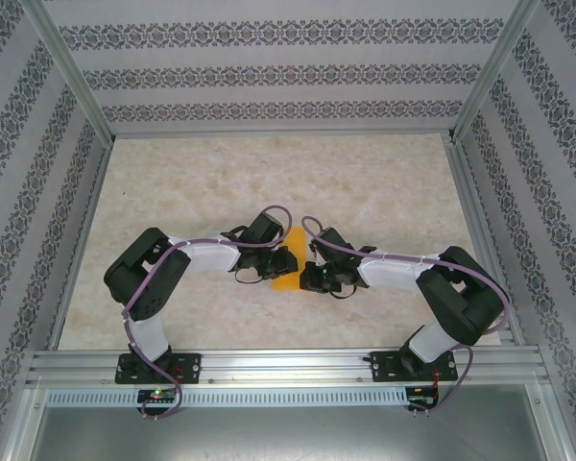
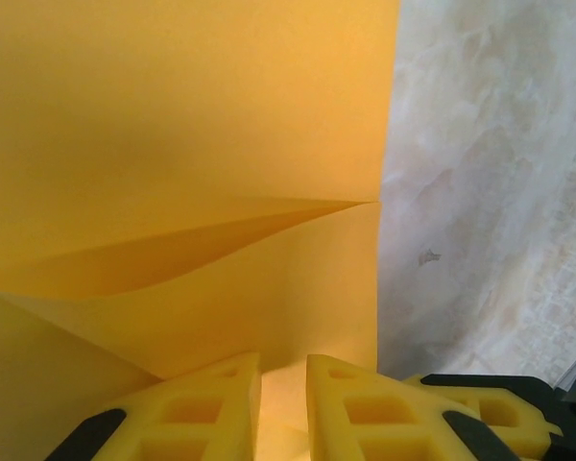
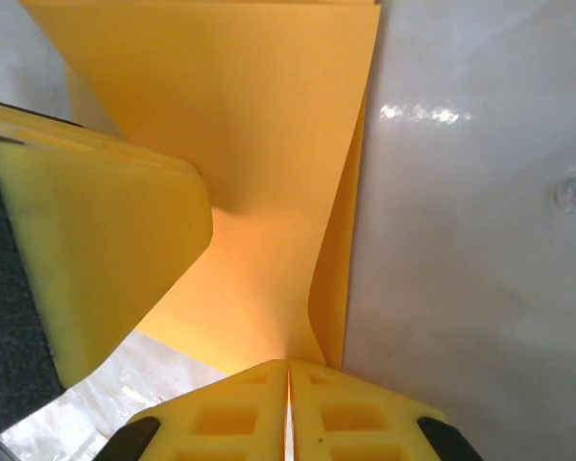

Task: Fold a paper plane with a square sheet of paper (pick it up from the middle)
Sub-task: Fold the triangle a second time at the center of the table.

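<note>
The square sheet of paper (image 1: 286, 277) is plain orange and lies on the table between my two grippers, folded over itself. In the left wrist view the paper (image 2: 192, 144) has a raised flap with a curved edge and a straight right edge. My left gripper (image 2: 283, 360) stands over it with its yellow fingers a narrow gap apart and paper showing in the gap. My right gripper (image 3: 288, 363) is nearly shut around a standing fold of the paper (image 3: 259, 125) at its near edge. One left finger (image 3: 106, 240) rests on the sheet opposite. No finished paper plane is in view.
The marble-look table (image 1: 365, 182) stretches bare behind and to both sides of the grippers. Patterned walls and an aluminium frame (image 1: 86, 106) box in the workspace. Both arm bases sit on the rail (image 1: 288, 365) at the near edge.
</note>
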`<state>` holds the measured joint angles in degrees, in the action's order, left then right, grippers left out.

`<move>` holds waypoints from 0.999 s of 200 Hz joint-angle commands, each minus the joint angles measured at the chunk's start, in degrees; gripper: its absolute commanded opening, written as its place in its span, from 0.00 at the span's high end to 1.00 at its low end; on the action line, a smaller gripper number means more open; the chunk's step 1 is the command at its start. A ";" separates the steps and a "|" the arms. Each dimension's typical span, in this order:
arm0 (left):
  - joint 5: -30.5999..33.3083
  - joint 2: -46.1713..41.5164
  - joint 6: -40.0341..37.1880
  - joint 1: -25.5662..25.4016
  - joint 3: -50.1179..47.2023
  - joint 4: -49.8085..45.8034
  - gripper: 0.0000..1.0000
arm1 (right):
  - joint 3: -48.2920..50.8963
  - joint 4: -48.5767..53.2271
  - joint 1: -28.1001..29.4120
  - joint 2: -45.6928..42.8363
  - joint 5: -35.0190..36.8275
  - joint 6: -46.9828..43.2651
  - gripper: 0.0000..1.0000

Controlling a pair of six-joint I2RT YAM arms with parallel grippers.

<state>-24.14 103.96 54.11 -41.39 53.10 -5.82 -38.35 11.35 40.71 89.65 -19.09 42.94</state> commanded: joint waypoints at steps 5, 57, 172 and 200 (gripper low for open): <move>-1.08 0.07 -0.14 -0.15 -0.30 2.31 0.79 | 0.91 0.45 -0.61 0.93 1.34 0.25 0.90; 2.00 0.89 0.37 -0.10 0.01 -2.00 0.83 | 2.35 0.76 -0.56 1.93 0.72 1.01 0.90; 3.38 2.03 0.56 -0.18 0.81 -5.37 0.84 | -3.88 -1.34 -0.56 0.78 -2.63 1.29 0.90; 3.40 2.08 0.54 -0.18 0.83 -5.54 0.84 | -3.84 -1.47 -0.62 3.15 -2.04 1.18 0.90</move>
<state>-22.15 104.40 54.39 -41.39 53.41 -7.60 -41.36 10.48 40.34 90.52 -21.30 43.81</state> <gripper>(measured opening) 0.157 0.102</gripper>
